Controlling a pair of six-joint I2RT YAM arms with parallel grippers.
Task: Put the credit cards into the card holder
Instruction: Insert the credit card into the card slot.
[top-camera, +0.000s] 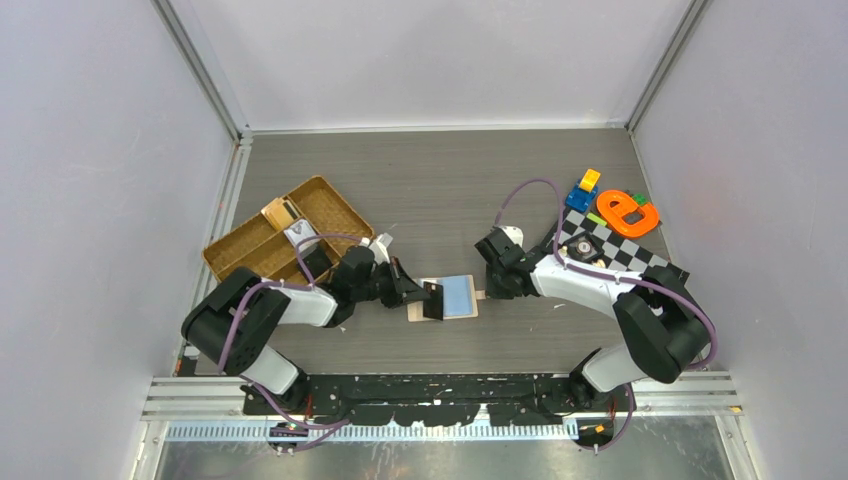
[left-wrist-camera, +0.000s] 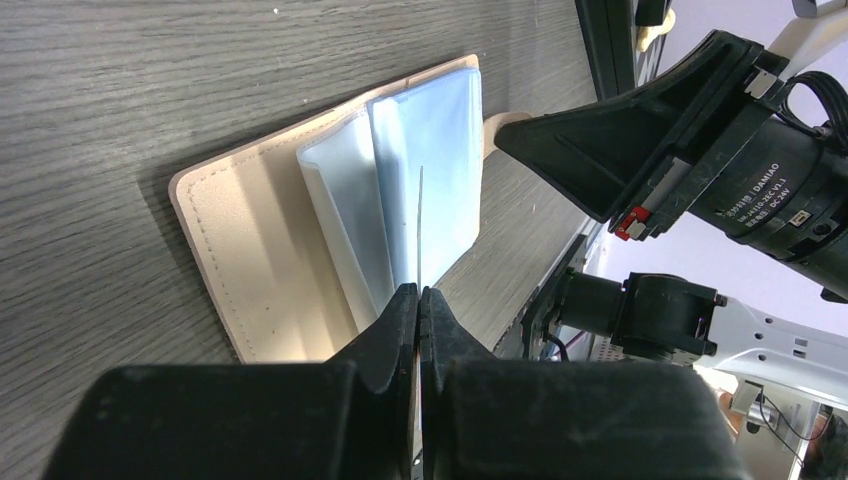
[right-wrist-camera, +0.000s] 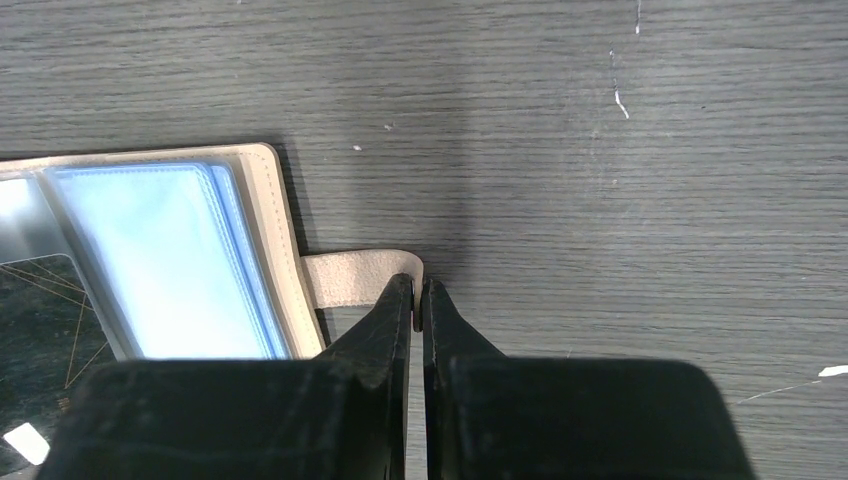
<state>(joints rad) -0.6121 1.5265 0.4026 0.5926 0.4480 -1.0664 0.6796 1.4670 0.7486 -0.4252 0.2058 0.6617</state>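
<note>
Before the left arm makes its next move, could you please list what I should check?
1. Left gripper shut on the thin flat card: ok.
2. Right gripper pinching the beige snap tab: ok.
3. Peach-beige leather-like folding card holder lying open on the dark grey wood-grain table: ok.
4. Card standing on edge over the pale blue plastic pockets: ok.
5. Card's leading edge inside a pocket mouth: cannot tell.
</note>
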